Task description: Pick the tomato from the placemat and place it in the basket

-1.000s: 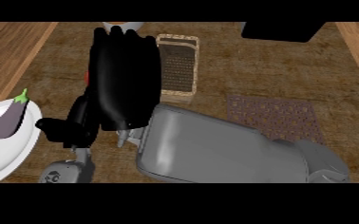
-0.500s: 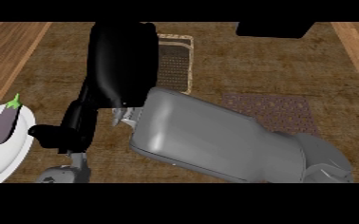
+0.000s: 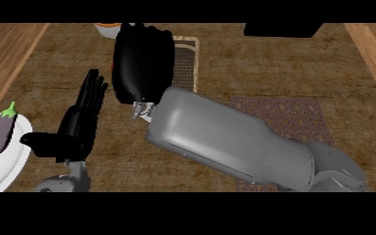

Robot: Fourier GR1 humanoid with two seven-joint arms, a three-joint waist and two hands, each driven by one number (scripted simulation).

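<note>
The right hand [image 3: 143,62] hung back-up over the left part of the basket [image 3: 185,59], its grey forearm [image 3: 228,142] slanting in from the lower right. From the head view its fingers could not be made out, since the back of the hand covered them, so I cannot tell whether it was wide, narrow or curled round anything. The tomato was not clearly visible; only a thin red sliver showed at the hand's left edge, just left of the basket, and it may have been the tomato carried underneath. The placemat [image 3: 283,114] lay to the right of the basket and nearer the robot, with no tomato on the part the forearm left uncovered.

The left hand [image 3: 77,122] rested to the left of the basket and well apart from it, fingers straight and relaxed, holding nothing. Further left of the basket, at the bench [image 3: 242,69] edge, an eggplant [image 3: 7,124] lay on a white plate [image 3: 18,154]. An orange thing [image 3: 108,26] showed partly just beyond the basket's far left corner.

Judging from this, the step in hand was the drop into the basket. To do it well, the hand should shift right until it sat over the basket's middle rather than its left rim, lower until the tomato was inside the walls, then release, so the tomato could not roll off the rim onto the bench.
</note>
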